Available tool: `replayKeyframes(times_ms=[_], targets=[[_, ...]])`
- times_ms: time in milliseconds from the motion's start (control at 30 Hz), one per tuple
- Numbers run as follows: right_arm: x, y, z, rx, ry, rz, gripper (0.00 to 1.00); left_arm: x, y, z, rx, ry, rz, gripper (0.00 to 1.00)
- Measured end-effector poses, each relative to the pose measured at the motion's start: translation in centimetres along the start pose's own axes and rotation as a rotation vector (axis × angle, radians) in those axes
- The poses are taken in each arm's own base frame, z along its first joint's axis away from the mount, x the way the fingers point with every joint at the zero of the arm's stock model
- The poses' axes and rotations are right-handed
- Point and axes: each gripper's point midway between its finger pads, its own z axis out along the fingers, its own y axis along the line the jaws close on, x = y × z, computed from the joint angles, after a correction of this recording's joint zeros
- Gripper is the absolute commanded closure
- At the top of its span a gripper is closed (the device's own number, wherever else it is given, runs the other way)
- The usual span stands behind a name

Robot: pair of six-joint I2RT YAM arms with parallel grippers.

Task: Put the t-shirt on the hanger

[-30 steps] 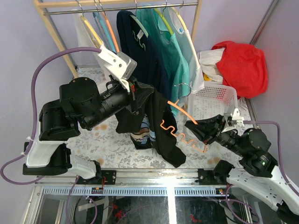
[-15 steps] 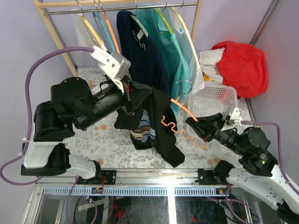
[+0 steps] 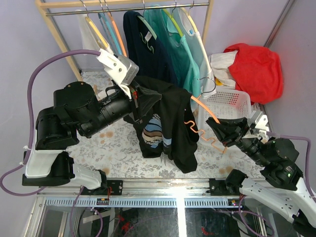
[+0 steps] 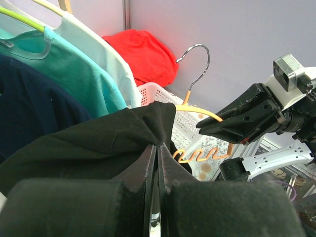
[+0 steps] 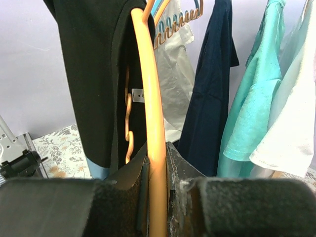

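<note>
The black t-shirt [image 3: 170,131] hangs in the air, its blue and brown graphic [image 3: 154,129] facing down-left. My left gripper [image 3: 139,98] is shut on a fold of its upper edge; in the left wrist view the jaws [image 4: 158,148] pinch black cloth [image 4: 98,143]. My right gripper [image 3: 223,131] is shut on one arm of the orange hanger [image 3: 205,109], seen close in the right wrist view [image 5: 152,98]. The hanger's far end is hidden inside the t-shirt [image 5: 94,69]. Its wavy bar [image 3: 207,138] and silver hook [image 3: 210,81] show.
A wooden rack [image 3: 64,44] at the back holds a navy shirt [image 3: 148,44], teal shirts [image 3: 185,54] and yellow hangers [image 3: 94,27]. A white basket [image 3: 229,101] and a red cloth [image 3: 254,66] sit at the back right.
My right gripper has moved the hanger up and to the right. The t-shirt has spread wider over the hanger's far end. My left gripper has risen slightly, still holding.
</note>
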Motion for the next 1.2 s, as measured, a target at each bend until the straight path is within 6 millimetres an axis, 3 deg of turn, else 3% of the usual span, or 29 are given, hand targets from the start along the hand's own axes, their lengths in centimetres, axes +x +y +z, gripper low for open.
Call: replayKeyframes(times_ms=[267, 500, 700, 833, 967, 1100, 1200], targets=[[1.2, 0.3, 0.5, -0.012, -0.051, 0.019, 1.0, 0.0, -0.2, 0.0, 0.012, 0.002, 0.0, 1.0], [0.8, 0.9, 0.2, -0.04, -0.093, 0.056, 1.0, 0.7, 0.3, 0.1, -0.015, 0.014, 0.006, 0.91], [-0.6, 1.1, -1.4, -0.046, -0.152, 0.077, 1.0, 1.3, 1.7, -0.4, -0.078, 0.023, 0.019, 0.65], [-1.1, 1.5, -1.9, -0.069, -0.167, 0.083, 1.0, 0.7, 1.7, -1.2, -0.062, 0.003, 0.02, 0.54], [-0.8, 1.5, -2.0, -0.071, -0.154, 0.087, 1.0, 0.3, 1.6, -1.9, -0.039, -0.013, 0.018, 0.51], [-0.4, 1.5, -2.0, -0.071, -0.135, 0.091, 1.0, 0.1, 1.6, -1.8, -0.042, -0.019, 0.023, 0.34], [0.0, 1.6, -2.0, -0.071, -0.12, 0.094, 1.0, 0.2, 1.6, -1.3, -0.046, -0.013, 0.041, 0.31]])
